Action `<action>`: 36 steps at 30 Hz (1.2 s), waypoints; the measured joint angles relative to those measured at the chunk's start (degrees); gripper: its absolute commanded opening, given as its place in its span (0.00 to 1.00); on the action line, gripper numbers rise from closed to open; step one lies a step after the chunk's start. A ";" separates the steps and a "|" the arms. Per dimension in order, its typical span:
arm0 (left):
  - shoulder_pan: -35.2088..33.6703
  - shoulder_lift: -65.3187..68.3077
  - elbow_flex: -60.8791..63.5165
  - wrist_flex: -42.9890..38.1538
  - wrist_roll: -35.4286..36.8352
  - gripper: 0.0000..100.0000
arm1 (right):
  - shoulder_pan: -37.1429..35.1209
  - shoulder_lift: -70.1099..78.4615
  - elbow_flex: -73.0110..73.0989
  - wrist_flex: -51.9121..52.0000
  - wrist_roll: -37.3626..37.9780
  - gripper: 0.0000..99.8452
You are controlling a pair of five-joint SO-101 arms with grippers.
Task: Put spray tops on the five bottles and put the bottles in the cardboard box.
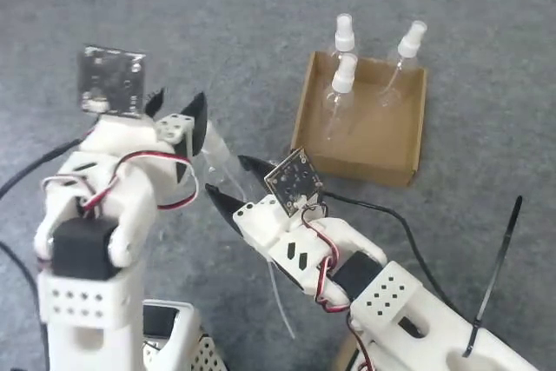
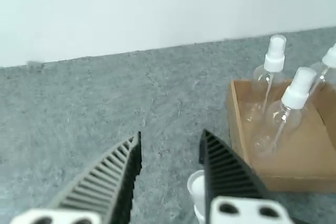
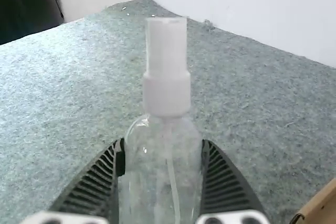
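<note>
Right gripper (image 3: 163,148) pinches capped bottle (image 3: 165,121), neck across its fingers. Left gripper (image 2: 171,136) spread nearby; I see cardboard box (image 1: 360,162) ahead-right.

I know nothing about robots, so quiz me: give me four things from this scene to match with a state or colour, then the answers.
Things:
1. left hand
2. right hand
3. cardboard box
4. table cover

States:
a. grey
b. holds three topped bottles
c. open
d. closed on a bottle

Pairs: 1-c, 2-d, 3-b, 4-a
</note>
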 measured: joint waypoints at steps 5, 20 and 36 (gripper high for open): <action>-2.02 -7.30 1.58 0.26 1.58 0.20 | 0.62 0.00 0.00 0.00 0.00 0.01; -1.93 -28.13 33.93 -8.97 2.20 0.23 | 17.23 4.22 -26.73 18.20 0.00 0.01; 7.56 -40.44 48.26 -12.48 0.97 0.26 | 8.26 30.15 -50.20 30.24 0.00 0.01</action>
